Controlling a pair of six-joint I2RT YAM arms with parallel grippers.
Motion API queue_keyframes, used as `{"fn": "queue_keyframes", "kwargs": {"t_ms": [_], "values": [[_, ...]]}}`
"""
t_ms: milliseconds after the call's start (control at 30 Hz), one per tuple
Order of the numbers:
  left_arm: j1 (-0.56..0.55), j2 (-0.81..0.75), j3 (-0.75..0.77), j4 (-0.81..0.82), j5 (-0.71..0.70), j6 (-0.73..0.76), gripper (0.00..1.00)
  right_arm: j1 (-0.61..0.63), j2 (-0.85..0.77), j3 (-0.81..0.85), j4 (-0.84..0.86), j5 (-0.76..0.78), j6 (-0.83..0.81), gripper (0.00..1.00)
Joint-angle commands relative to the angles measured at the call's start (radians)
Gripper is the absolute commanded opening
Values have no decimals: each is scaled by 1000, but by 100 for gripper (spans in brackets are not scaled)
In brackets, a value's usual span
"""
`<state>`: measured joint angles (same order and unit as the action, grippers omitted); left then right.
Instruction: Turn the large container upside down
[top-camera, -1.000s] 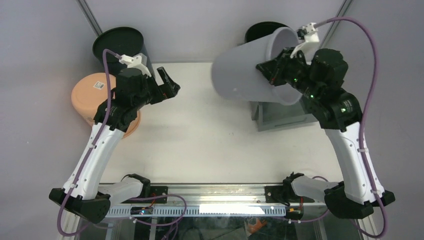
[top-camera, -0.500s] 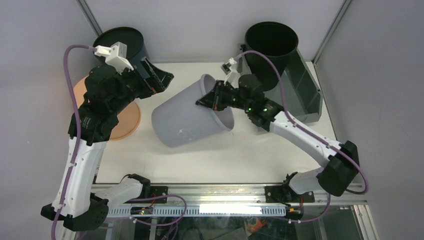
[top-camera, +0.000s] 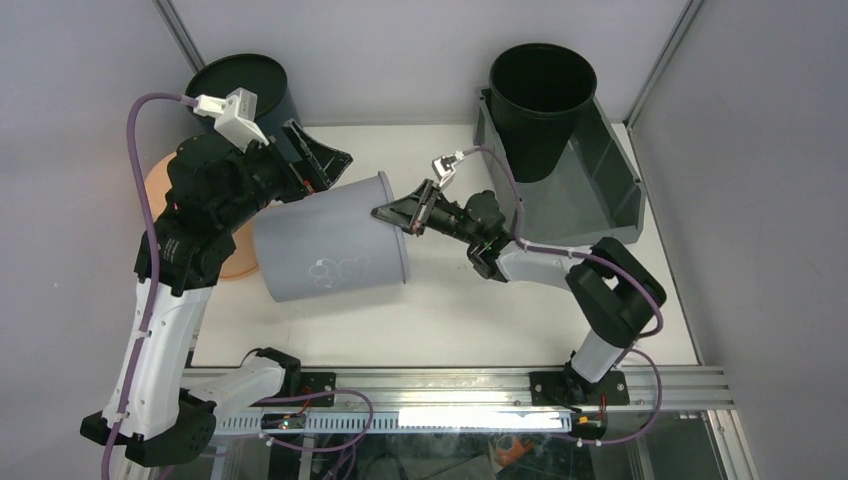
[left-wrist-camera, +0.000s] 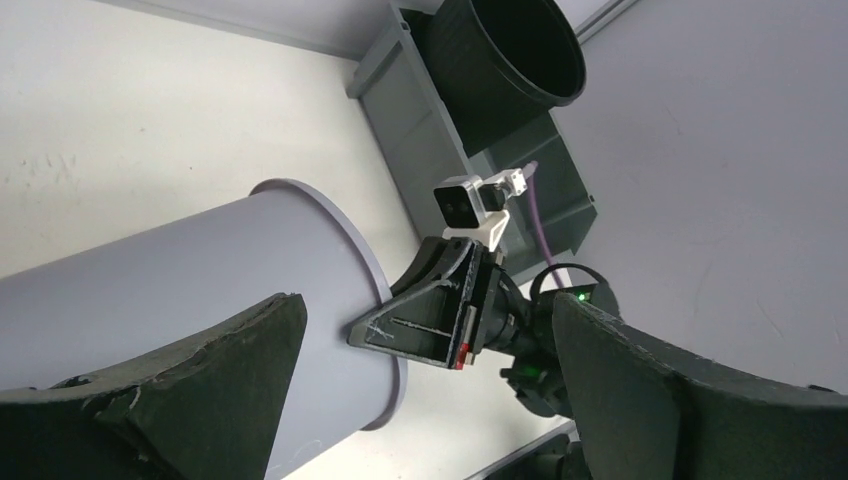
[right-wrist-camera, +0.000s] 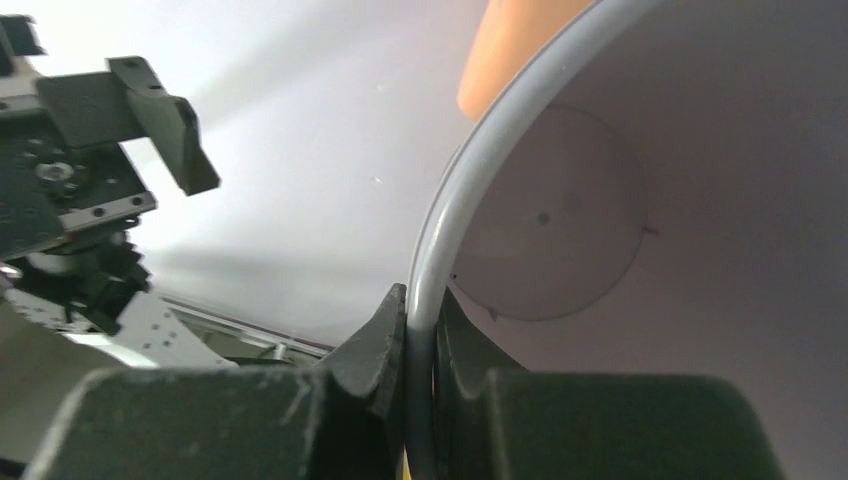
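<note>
Blk bucket (top-camera: 540, 100) in grey bin (top-camera: 605, 175)

No text is readable; the pale grey bucket (top-camera: 320, 255) shows only a faint, illegible mark.

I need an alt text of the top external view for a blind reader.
The right gripper pinches the rim of a pale grey bucket tipped on its side; the open left gripper is near its base. Behind, a grey rectangular bin holds a black bucket.

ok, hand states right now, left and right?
Left hand: open, gripping nothing.
Right hand: shut on the pale grey bucket, at its rim.
</note>
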<state>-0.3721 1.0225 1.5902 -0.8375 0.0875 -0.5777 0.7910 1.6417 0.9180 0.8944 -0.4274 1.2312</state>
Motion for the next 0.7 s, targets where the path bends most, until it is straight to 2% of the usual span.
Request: {"fn": "queue_keyframes", "kwargs": {"t_ms": [0,200,667], "values": [[1,-24,-11,45,48,-18,99,-5,52,-47,541,60,246,0],[1,-27,-37,55,62,-23,99,-6,151,-144,741,136,375,0],[1,-22,-80,83,86,-27,99,-9,147,-377,746,285,403,0]]}}
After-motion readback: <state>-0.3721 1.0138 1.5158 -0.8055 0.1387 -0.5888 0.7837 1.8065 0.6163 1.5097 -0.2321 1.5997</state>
